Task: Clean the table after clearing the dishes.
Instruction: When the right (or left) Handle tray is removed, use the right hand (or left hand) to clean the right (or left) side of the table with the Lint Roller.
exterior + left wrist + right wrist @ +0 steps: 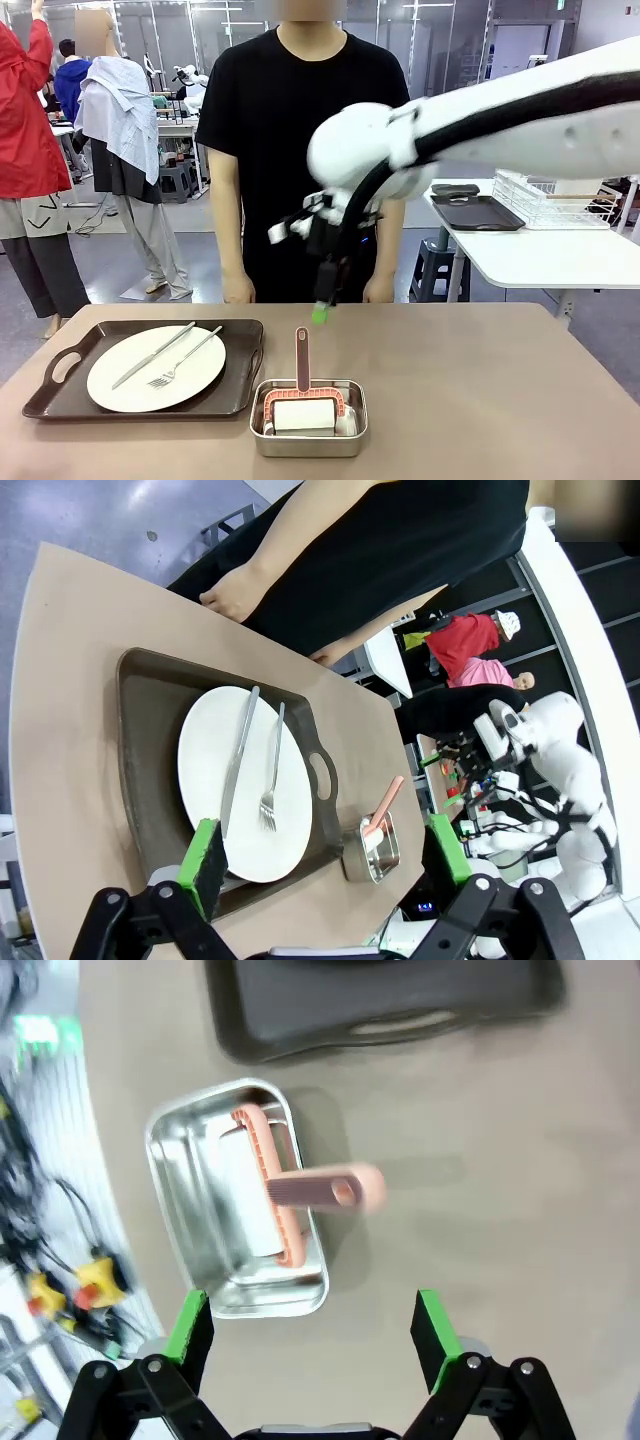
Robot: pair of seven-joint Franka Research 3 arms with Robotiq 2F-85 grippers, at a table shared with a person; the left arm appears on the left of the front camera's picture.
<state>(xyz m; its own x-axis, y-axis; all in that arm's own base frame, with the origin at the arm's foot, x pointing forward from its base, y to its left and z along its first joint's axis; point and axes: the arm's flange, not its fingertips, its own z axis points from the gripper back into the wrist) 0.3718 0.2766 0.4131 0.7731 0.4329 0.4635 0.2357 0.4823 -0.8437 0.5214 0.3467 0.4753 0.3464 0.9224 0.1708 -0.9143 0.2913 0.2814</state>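
The right gripper (321,312) is held with its green pads spread wide and nothing between them, hanging above the pink plastic handle (302,358) of a white roller. The roller is stood in a small shiny rectangular steel tin (308,446) at the near middle of the beige-brown table (480,400). In the right wrist view the tin (180,1190) is seen below the right gripper (315,1325).

The left gripper (328,858) is likewise spread and empty, off to the side of a dark brown handled tray (150,760). On the tray a round white plate (205,760) is set, with a silver knife (238,760) and fork (270,770) laid side by side across it.
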